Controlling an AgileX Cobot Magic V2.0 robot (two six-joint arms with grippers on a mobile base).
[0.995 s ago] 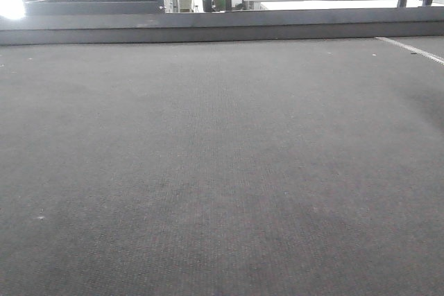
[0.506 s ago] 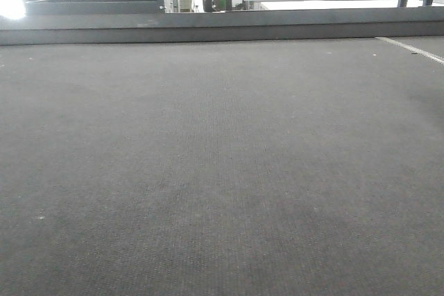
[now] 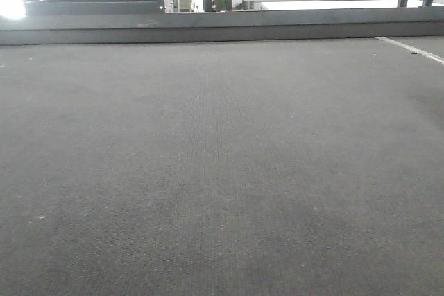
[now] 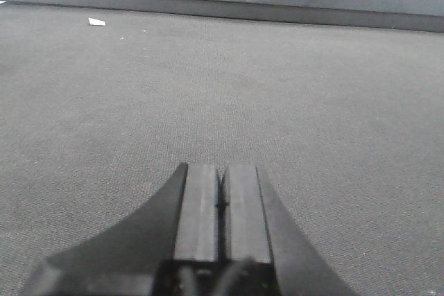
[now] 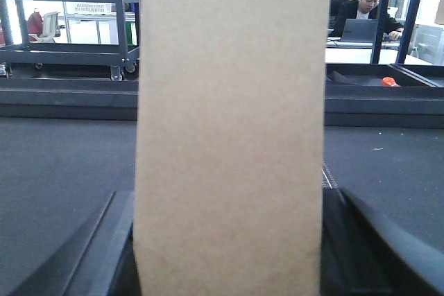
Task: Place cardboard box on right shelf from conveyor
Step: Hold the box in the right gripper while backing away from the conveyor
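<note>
The cardboard box [image 5: 232, 88], plain tan, fills the middle of the right wrist view and stands upright between the two dark fingers. My right gripper [image 5: 229, 202] is shut on it, a finger [image 5: 104, 240] against each side. The dark grey conveyor [image 5: 55, 171] runs below and behind it. My left gripper [image 4: 222, 171] is shut with nothing between its pads and hovers low over the conveyor [image 4: 312, 102]. The front view shows only the woven belt of the conveyor [image 3: 222, 171], with no gripper and no box. The right shelf is out of view.
A dark raised rail [image 3: 222, 29] bounds the belt's far edge. A white scrap [image 4: 96, 22] lies far left on the belt. Beyond the belt are a wheeled rack [image 5: 69, 25], a dark tray holding an orange item [image 5: 390, 81], and a seated person [image 5: 364, 12] with a laptop.
In the front view the far background has not shifted. Nothing on the belt has changed.
</note>
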